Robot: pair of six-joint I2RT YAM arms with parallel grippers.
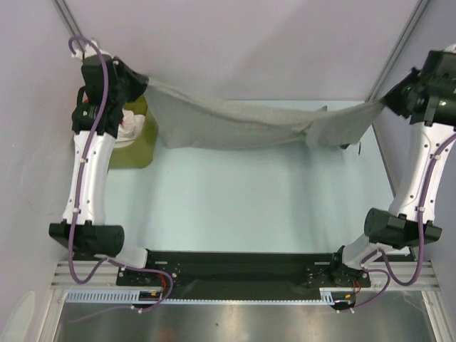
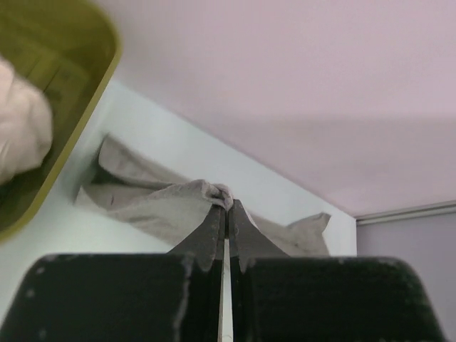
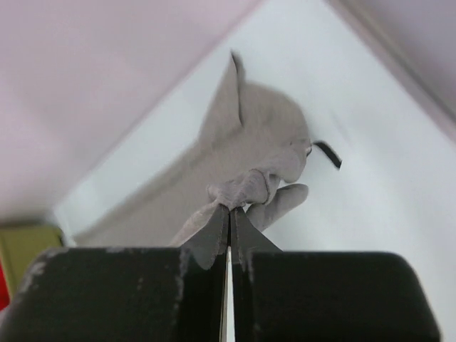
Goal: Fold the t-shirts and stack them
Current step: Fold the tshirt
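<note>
No text, label, brand, number or sign can be read in any of the three views. No legible print is presented on the visible faces of the grey t-shirt [image 1: 242,122].

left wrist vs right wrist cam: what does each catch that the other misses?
Left wrist only: white cloth bundled in the olive bin. Right wrist only: a short black strip beside the grey t-shirt. Both: that t-shirt pinched by a shut gripper, left gripper and right gripper respectively, over the pale table, plus some of the bin.
</note>
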